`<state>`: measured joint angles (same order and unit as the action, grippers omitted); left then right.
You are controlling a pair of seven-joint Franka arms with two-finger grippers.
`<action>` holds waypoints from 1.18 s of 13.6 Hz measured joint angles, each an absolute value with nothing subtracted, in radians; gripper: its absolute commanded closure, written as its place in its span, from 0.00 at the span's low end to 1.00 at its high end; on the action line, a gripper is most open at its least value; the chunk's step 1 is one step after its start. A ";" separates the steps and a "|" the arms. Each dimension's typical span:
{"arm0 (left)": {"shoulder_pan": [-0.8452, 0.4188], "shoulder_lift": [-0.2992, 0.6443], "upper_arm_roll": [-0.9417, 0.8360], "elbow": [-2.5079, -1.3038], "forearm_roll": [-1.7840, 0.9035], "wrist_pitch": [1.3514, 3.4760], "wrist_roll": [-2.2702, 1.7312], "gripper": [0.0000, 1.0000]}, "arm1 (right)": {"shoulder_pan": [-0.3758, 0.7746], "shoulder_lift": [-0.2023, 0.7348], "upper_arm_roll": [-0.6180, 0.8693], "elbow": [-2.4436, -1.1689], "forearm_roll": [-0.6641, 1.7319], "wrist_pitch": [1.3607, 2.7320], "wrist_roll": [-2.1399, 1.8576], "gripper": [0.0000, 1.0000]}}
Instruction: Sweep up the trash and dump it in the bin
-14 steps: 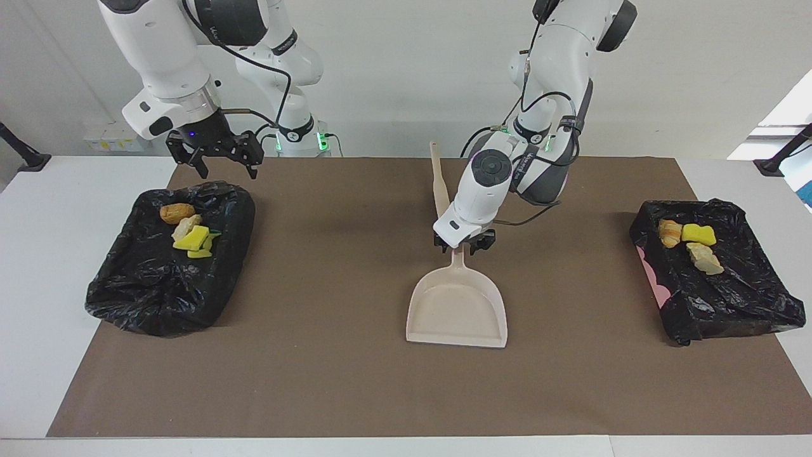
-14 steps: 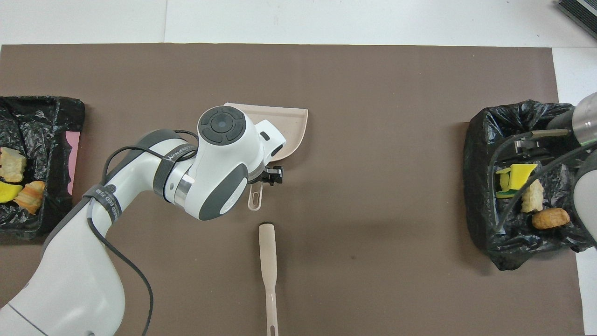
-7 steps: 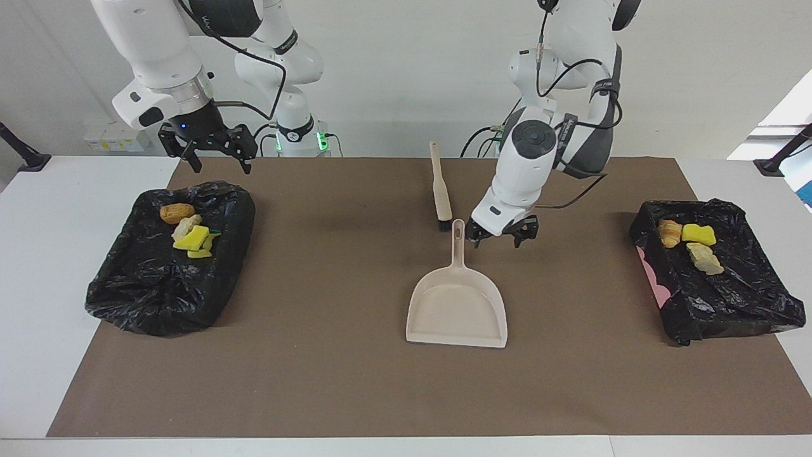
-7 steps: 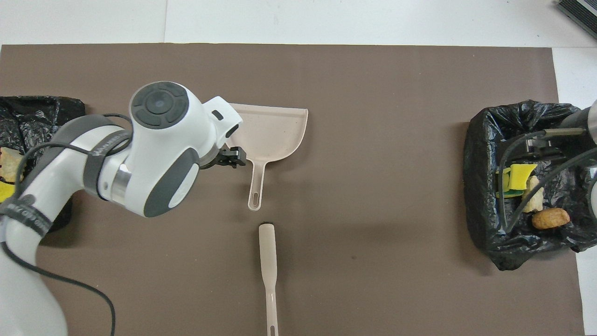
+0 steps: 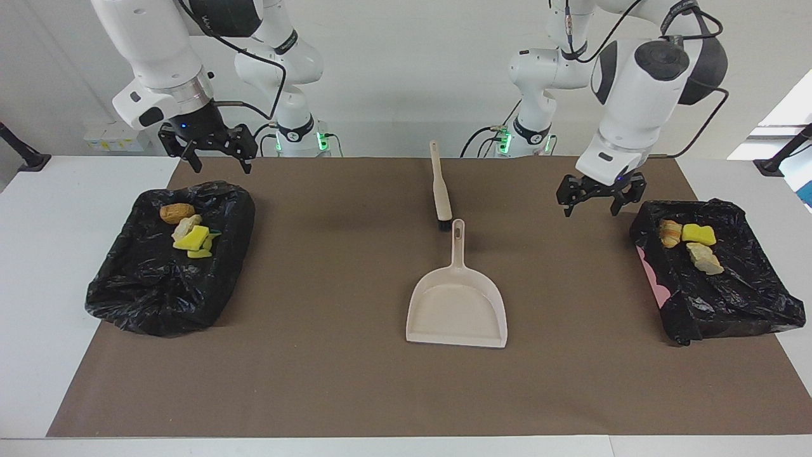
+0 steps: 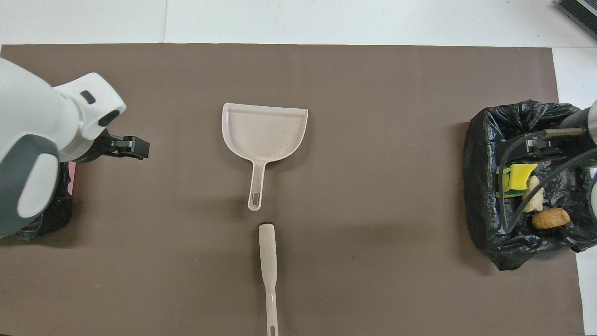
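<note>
The trash lies in two black-bagged bins. Several pieces (image 5: 190,231) (image 6: 522,191) sit in the bin (image 5: 158,292) (image 6: 485,154) at the right arm's end. Three pieces (image 5: 691,244) sit in the bin (image 5: 729,298) at the left arm's end. The beige dustpan (image 5: 457,311) (image 6: 264,133) lies flat mid-mat, with the brush (image 5: 441,190) (image 6: 268,261) nearer the robots, in line with its handle. My left gripper (image 5: 591,209) hangs open and empty over the mat beside its bin. My right gripper (image 5: 222,166) hangs open and empty over its bin.
A brown mat (image 5: 330,381) (image 6: 373,93) covers the table's middle, with white tabletop (image 5: 38,254) past each bin. In the overhead view the left arm's casing (image 6: 32,140) hides most of the bin at its end.
My left gripper has let go of the dustpan's handle, risen and swung toward the bin at its end. The dustpan stays flat. My right gripper rose slightly, then held still.
</note>
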<state>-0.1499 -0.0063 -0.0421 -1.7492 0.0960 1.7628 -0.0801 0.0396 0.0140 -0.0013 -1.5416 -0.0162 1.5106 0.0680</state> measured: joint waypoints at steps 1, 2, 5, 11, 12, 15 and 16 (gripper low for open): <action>-0.150 -0.034 -0.018 -1.747 0.087 1.741 -0.034 0.00 | 0.039 0.014 -0.002 -1.542 -0.016 1.511 0.068 0.00; -0.151 -0.057 0.005 -1.742 0.073 1.718 0.006 0.00 | 0.039 0.014 -0.003 -1.542 -0.016 1.511 0.068 0.00; -0.150 -0.093 0.083 -1.662 0.046 1.606 0.127 0.00 | 0.039 0.014 -0.005 -1.542 -0.016 1.511 0.068 0.00; -0.116 -0.052 0.100 -1.520 0.039 1.462 0.175 0.00 | 0.039 0.014 -0.005 -1.542 -0.016 1.511 0.068 0.00; -0.101 -0.043 0.090 -1.508 0.038 1.456 0.177 0.00 | 0.039 0.014 -0.005 -1.542 -0.016 1.511 0.068 0.00; -0.056 -0.041 0.030 -1.499 0.036 1.450 0.177 0.00 | 0.039 0.014 -0.005 -1.542 -0.016 1.511 0.068 0.00; -0.055 -0.041 0.024 -1.498 0.036 1.449 0.177 0.00 | 0.039 0.014 -0.005 -1.542 -0.016 1.511 0.068 0.00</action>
